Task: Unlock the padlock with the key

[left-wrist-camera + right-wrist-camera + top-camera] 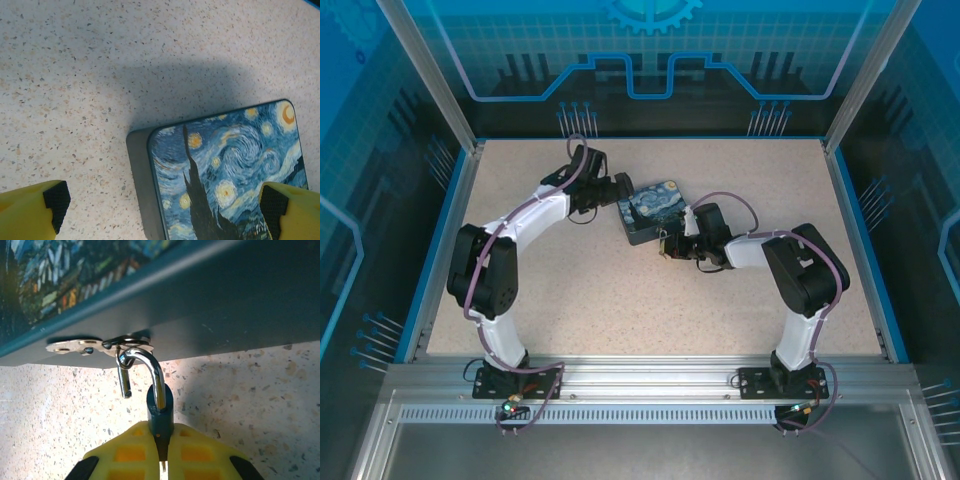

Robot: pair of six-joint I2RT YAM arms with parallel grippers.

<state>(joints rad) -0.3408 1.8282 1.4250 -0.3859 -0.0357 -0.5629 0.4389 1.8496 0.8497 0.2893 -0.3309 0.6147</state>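
Item inspected: padlock (160, 407). In the right wrist view it hangs at the side wall of the box (200, 295), just below the lid edge. Its shackle (150, 365) is hooked through a dark ring on a small bright metal hasp plate (82, 346) fixed to that wall.

Appearance: the body is dark bluish, seen edge-on and narrow. The shackle is thin, bright and polished. One leg enters the body. The other leg ends free in the air beside it, clear of the body, so the shackle stands open.

The right fingers (135, 455) are yellow and closed on the padlock body from both sides, with the body pinched in the seam between them. A thin dark sliver shows low in that seam; what it is cannot be told.

The left fingers (56, 202) are spread wide, one on each side of a corner of the box (225, 165). The black pads hold nothing. One is over bare speckled worktop (75, 75), the other over the painted night-sky lid.

From the top view, the box (655, 205) sits mid-worktop (570, 300) between the two arms.
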